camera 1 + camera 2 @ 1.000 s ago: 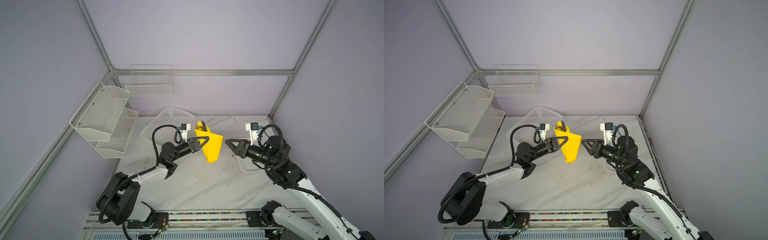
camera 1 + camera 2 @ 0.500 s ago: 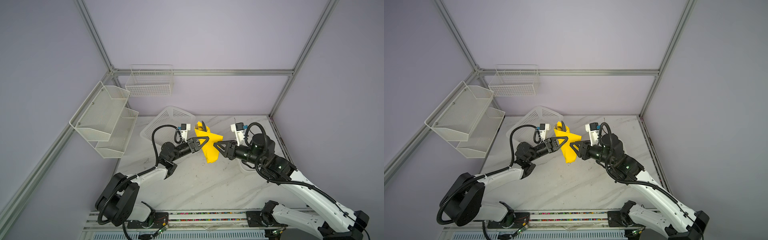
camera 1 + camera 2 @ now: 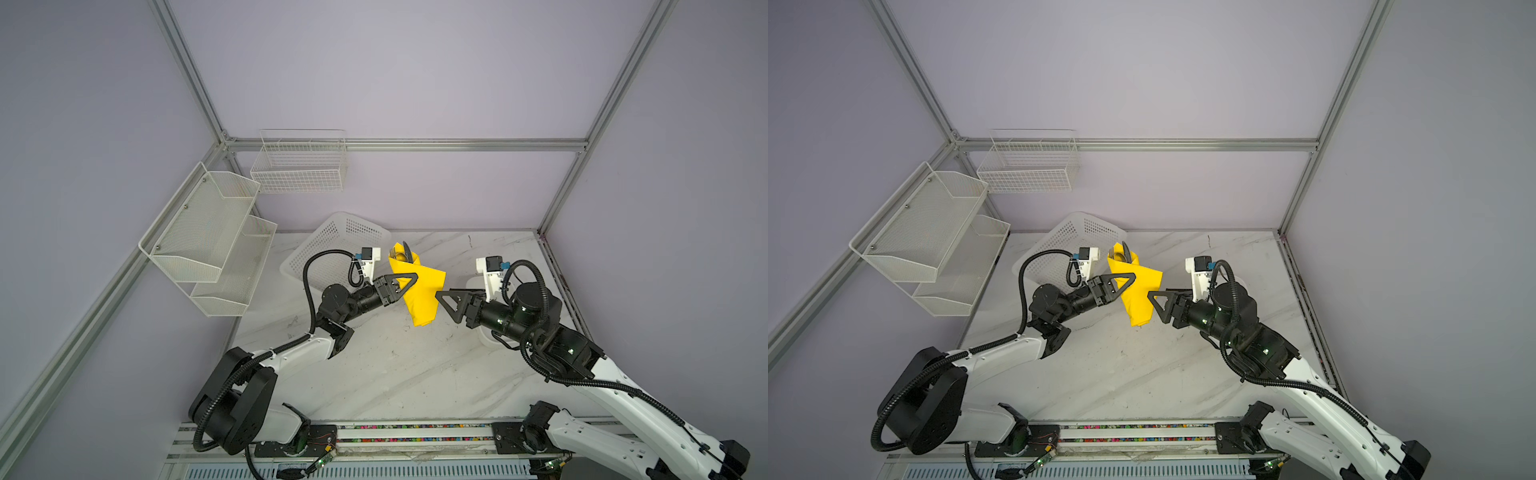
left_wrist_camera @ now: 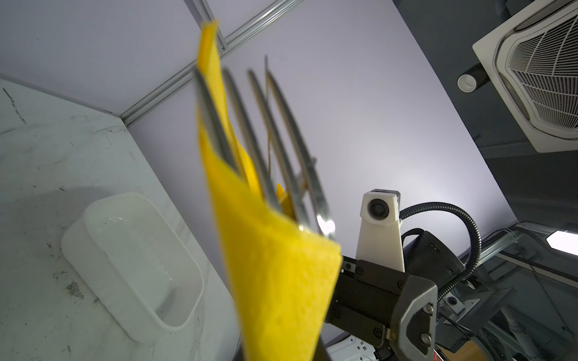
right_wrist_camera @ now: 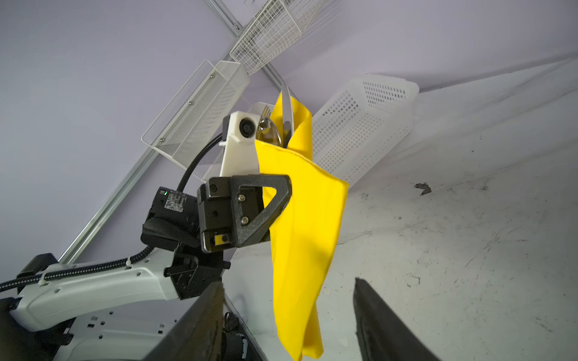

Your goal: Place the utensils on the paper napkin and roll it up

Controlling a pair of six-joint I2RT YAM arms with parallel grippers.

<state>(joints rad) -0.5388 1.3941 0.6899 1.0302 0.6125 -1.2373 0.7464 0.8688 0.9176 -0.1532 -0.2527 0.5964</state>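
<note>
1. The paper napkin (image 3: 422, 297), wrapped loosely round the utensils (image 5: 275, 128), is held upright above the counter (image 3: 395, 374). It is clamped at mid-length in the left tool (image 3: 409, 282), and the utensil heads are seen sticking out of the top.
2. The right tool (image 3: 444, 294) is spread wide and holds nothing. It is placed just beside the napkin's lower half.
3. Risk, as judged: the roll is slack and a flap stands out sideways. If the left clamp were eased, the utensils could slide out of the lower end.
4. Risk, as judged: a pinch on the limp tail alone could tug the thin paper, and it could be torn or unrolled.
5. Containers: nothing is seen in the white tray (image 4: 131, 256) on the counter. No contents are made out in the perforated basket (image 3: 332, 245), the wire wall basket (image 3: 299, 166) or the mesh shelves (image 3: 208, 224).
</note>
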